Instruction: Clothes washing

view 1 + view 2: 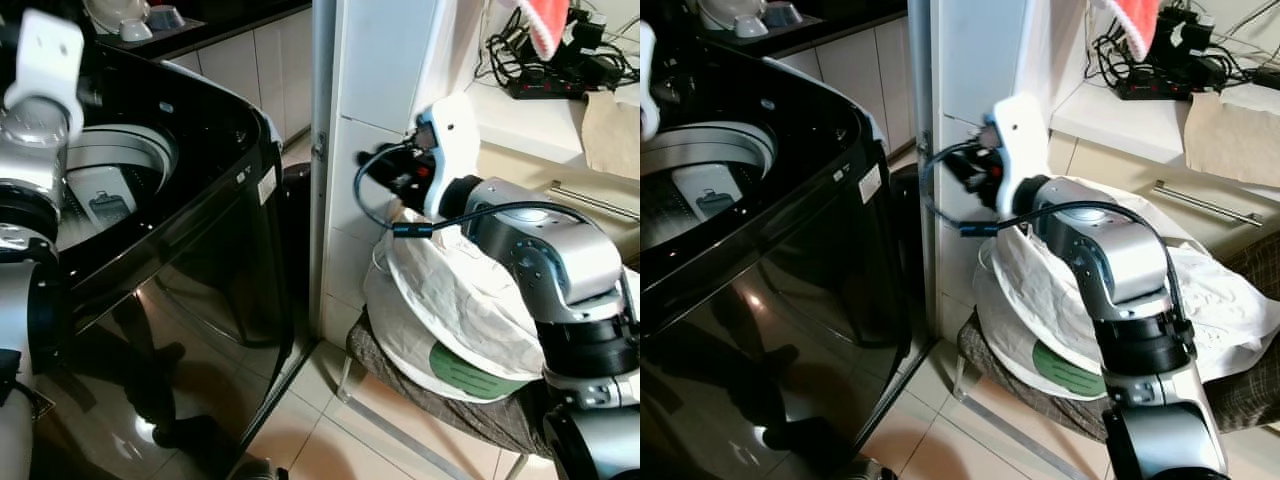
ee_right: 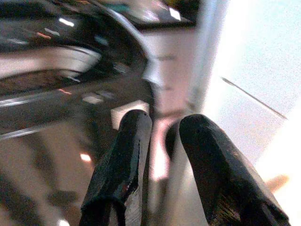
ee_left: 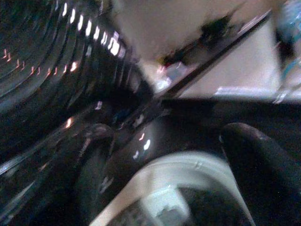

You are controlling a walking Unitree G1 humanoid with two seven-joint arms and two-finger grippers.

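A black top-loading washing machine point(image 1: 190, 230) stands on the left with its lid open. Its pale drum rim point(image 1: 120, 150) is in sight. My left arm point(image 1: 40, 90) is raised over the machine. In the left wrist view, the left gripper point(image 3: 178, 155) is open above the drum rim point(image 3: 174, 174) and holds nothing. A white laundry bag point(image 1: 460, 300) with a green patch lies on a chair to the right. Above the bag, my right gripper point(image 2: 167, 125) points toward the machine. Its fingers point(image 2: 127, 155) are shut and hold nothing.
A white cabinet panel point(image 1: 380, 80) rises between the machine and the chair. Behind the right arm, a counter carries a power strip with tangled cables point(image 1: 550, 65), and a red cloth point(image 1: 545, 25) hangs above it. Pale floor tiles point(image 1: 330, 430) show below. Dishes point(image 1: 130, 20) sit at the far back.
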